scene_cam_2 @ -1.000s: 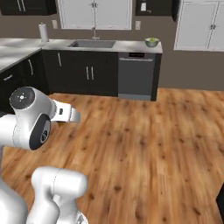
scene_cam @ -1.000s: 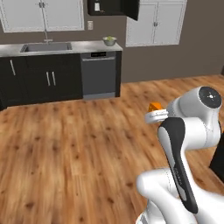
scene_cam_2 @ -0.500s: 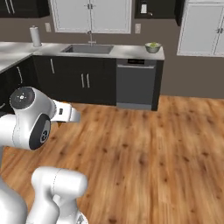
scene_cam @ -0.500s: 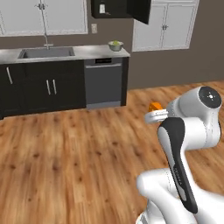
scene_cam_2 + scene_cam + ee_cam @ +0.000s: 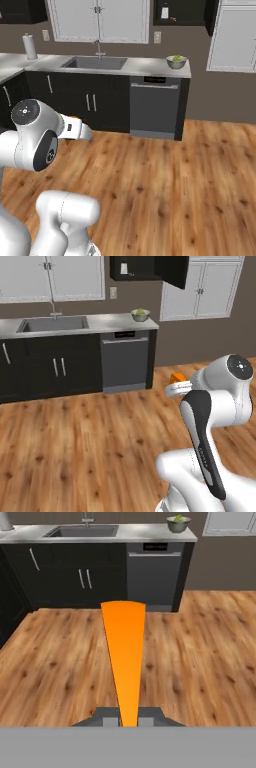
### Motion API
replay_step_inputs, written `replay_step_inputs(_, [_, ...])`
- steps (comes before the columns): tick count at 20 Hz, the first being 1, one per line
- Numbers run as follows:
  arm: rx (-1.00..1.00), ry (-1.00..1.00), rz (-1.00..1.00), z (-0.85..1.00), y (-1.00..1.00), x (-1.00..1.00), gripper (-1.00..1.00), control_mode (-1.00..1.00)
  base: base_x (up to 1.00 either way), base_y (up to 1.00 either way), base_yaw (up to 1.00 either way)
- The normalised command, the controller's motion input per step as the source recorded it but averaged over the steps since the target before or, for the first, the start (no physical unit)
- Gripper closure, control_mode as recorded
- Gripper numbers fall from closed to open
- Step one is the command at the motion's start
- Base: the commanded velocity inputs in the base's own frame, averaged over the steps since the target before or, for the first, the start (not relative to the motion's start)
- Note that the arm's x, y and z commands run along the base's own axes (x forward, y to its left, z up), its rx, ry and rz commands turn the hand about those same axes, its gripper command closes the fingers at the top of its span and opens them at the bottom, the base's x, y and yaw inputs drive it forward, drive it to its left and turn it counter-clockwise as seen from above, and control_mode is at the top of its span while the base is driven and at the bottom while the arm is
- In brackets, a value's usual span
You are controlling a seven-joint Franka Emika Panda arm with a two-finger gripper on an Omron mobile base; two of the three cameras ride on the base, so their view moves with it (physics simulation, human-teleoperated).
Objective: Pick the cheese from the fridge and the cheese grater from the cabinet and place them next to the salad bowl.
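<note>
Closer now than a second ago: base has driven toward the counter, whole scene enlarged in both base views; arm pose unchanged. Jaws pinching the cheese, an orange wedge running up the centre of the hand view from the gripper. Cheese also seen mid-right in the left base view. Salad bowl on the counter, upper centre, above the dishwasher. Cabinet, door open, top of frame. Sink left of bowl.
</note>
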Motion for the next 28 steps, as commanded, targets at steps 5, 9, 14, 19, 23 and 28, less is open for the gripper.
replay_step_inputs(5, [0.00, 0.00, 0.00, 0.00, 0.00, 0.00, 1.00, 1.00, 0.94, -0.02, 0.05])
replay_step_inputs(9, [0.00, 0.00, 0.00, 0.00, 0.00, 0.00, 1.00, 1.00, 0.94, -0.03, 0.06])
replay_step_inputs(14, [0.00, 0.00, 0.00, 0.00, 0.00, 0.00, 1.00, 1.00, 0.94, -0.04, 0.06])
replay_step_inputs(19, [0.00, 0.00, 0.00, 0.00, 0.00, 0.00, 1.00, 1.00, 0.91, -0.09, 0.03])
replay_step_inputs(23, [0.00, 0.00, 0.00, 0.00, 0.00, 0.00, 1.00, 1.00, 0.83, -0.21, 0.00])
replay_step_inputs(28, [0.00, 0.00, 0.00, 0.00, 0.00, 0.00, 1.00, 1.00, 0.73, -0.25, 0.00])
